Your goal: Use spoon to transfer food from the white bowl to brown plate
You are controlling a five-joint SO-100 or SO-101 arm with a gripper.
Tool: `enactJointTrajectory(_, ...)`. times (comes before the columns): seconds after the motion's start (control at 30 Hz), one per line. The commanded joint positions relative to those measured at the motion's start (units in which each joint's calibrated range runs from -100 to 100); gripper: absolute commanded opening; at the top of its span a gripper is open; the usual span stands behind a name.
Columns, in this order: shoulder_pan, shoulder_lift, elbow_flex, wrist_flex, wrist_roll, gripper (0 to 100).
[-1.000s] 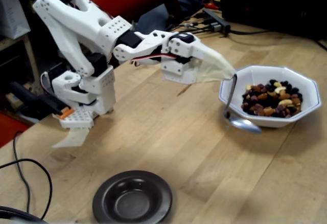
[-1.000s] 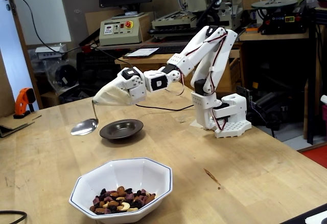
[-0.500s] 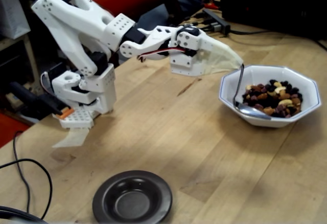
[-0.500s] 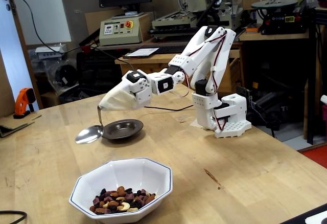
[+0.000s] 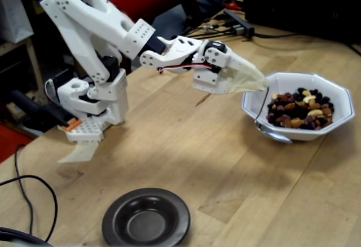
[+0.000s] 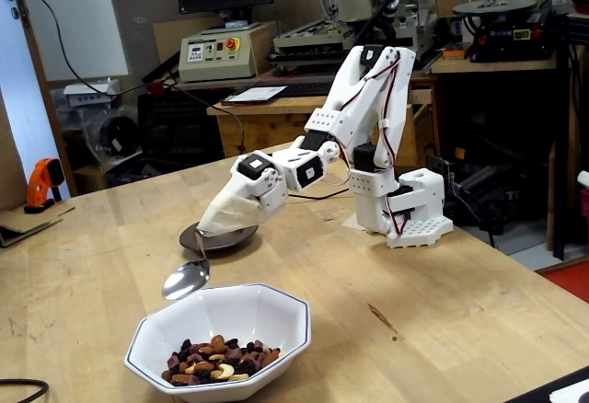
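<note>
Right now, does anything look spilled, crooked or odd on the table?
Nothing is spilled. The food is all in the white bowl, and the brown plate is empty. One oddity: the gripper is wrapped in pale cloth, with the spoon dangling outside the bowl.

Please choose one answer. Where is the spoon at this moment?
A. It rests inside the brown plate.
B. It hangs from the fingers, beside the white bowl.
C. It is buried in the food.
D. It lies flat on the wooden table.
B: the spoon hangs from the covered fingers beside the white bowl; no food shows in its scoop, and the brown plate is bare.
</note>
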Motion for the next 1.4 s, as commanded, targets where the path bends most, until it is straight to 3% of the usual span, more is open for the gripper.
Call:
enactJointTrajectory(0.0,0.16,-1.09,-1.59,-1.38,0.15,4)
enactJointTrajectory(1.1,-0.73,-0.57,-13.01,-1.31,0.24,4)
enactJointTrajectory(1.37,-5.47,-0.49,-13.01,-1.31,0.24,4)
